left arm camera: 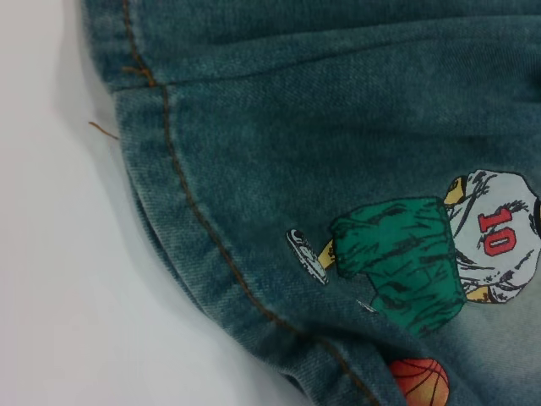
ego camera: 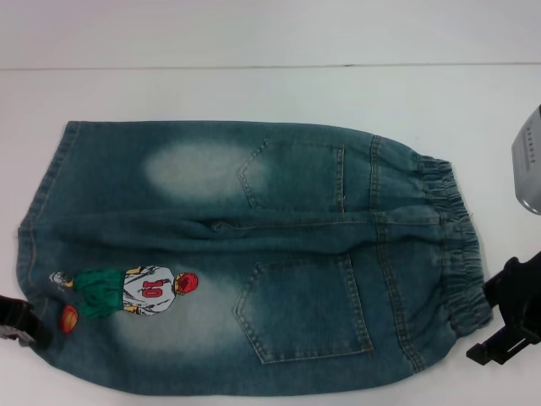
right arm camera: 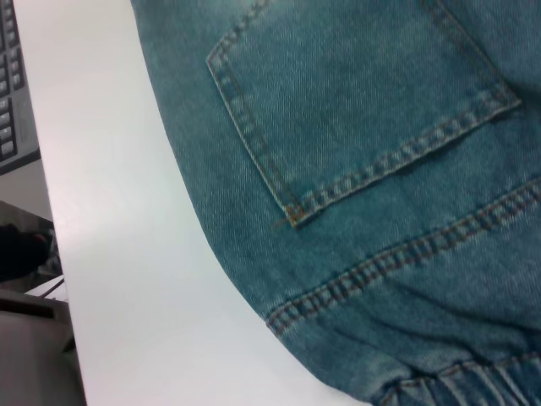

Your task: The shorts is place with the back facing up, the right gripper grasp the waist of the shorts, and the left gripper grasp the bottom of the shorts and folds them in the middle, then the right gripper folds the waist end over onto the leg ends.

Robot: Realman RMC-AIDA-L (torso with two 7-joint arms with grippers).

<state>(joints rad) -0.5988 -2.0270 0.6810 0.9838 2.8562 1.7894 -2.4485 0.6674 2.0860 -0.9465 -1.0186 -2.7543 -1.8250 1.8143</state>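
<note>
The denim shorts (ego camera: 254, 254) lie flat on the white table (ego camera: 254, 93), back up, with two back pockets showing. The elastic waist (ego camera: 456, 245) points right and the leg ends (ego camera: 42, 220) point left. A printed basketball player numbered 10 (ego camera: 127, 292) marks the near leg. My left gripper (ego camera: 17, 321) sits at the near corner of the leg ends, by the hem (left arm camera: 194, 220). My right gripper (ego camera: 507, 321) sits just off the near end of the waist; the right wrist view shows a back pocket (right arm camera: 355, 101) and the gathered waistband (right arm camera: 473, 381).
A grey device (ego camera: 528, 161) juts in at the right edge of the head view. The right wrist view shows the table's edge, with a keyboard (right arm camera: 13, 93) beyond it. Bare white table (right arm camera: 127, 254) surrounds the shorts.
</note>
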